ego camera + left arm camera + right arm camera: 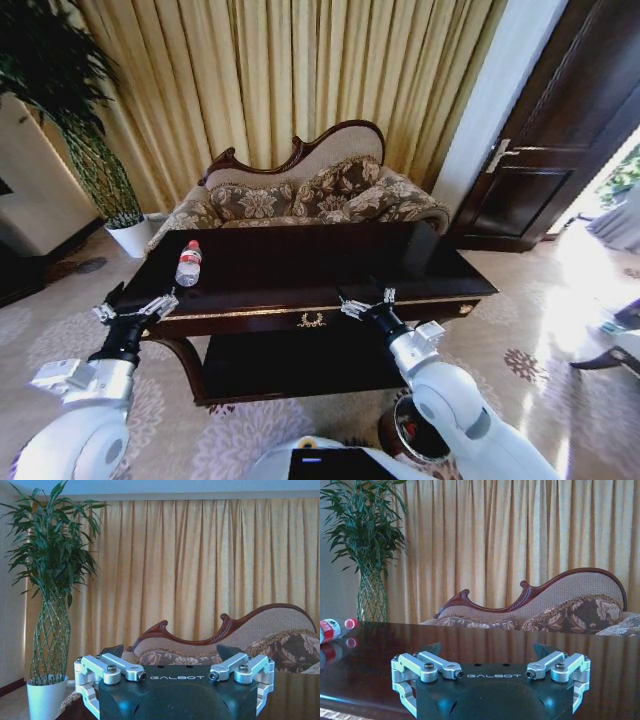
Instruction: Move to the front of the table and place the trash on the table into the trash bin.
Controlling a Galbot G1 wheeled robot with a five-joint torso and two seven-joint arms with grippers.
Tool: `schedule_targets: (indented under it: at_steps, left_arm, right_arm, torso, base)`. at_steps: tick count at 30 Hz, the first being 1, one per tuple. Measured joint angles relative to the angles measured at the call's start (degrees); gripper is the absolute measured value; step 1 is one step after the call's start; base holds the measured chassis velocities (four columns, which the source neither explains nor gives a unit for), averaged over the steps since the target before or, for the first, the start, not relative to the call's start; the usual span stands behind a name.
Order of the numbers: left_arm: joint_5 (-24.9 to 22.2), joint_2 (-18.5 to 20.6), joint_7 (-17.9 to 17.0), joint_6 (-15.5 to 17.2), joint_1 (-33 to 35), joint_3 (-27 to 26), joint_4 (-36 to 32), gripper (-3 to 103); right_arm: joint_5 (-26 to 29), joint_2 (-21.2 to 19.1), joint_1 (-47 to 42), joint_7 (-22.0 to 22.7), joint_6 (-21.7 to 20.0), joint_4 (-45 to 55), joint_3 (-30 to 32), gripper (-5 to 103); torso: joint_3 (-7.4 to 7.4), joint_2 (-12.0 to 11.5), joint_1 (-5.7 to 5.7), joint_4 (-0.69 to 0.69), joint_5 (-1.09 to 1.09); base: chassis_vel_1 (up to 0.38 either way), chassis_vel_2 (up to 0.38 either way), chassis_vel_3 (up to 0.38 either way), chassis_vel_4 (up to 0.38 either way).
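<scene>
The dark glossy table (320, 262) with gold trim stands right in front of me. A clear plastic bottle (188, 263) with a red cap and label lies on its left part; the right wrist view shows the bottle (332, 628) far off to the side on the table top (375, 665). My left gripper (135, 305) hovers open at the table's front left corner, a short way in front of the bottle. At the front edge near the gold emblem, my right gripper (367, 303) is open and holds nothing. The round brown trash bin (398, 432) sits on the floor by my right arm, partly hidden.
An ornate patterned sofa (300, 195) stands behind the table before gold curtains. A tall plant in a white pot (130, 237) is at the back left. A dark door (560, 130) is at the right. Patterned carpet surrounds the table.
</scene>
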Motion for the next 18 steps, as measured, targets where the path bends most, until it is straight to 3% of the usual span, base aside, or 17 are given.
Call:
schedule_targets:
  at_steps: [11, 15, 18]
  left_arm:
    - [-0.14, 0.49, -0.13, 0.01, 0.00, -0.17, 0.00, 100]
    - [-0.80, 2.41, -1.10, 0.45, -0.76, -0.34, 0.27, 100]
    - [-2.20, 5.91, -3.30, 1.58, -2.55, -0.40, 1.12, 100]
  right_arm:
    - [0.19, -0.20, 0.39, -0.01, -0.02, 0.47, -0.03, 100]
    - [1.36, -0.47, 1.27, 0.72, -0.28, 0.58, 0.12, 100]
    - [3.19, -0.87, 2.72, 2.21, -1.17, 0.70, 0.23, 100]
  torso:
    - [0.00, 0.00, 0.00, 0.01, 0.00]
    - [0.00, 0.00, 0.00, 0.01, 0.00]
    - [0.00, 0.00, 0.00, 0.00, 0.00]
  base:
    - [-0.066, 0.057, 0.069, -0.069]
    - [-0.013, 0.009, 0.012, -0.014]
    - [0.000, 0.000, 0.000, 0.000]
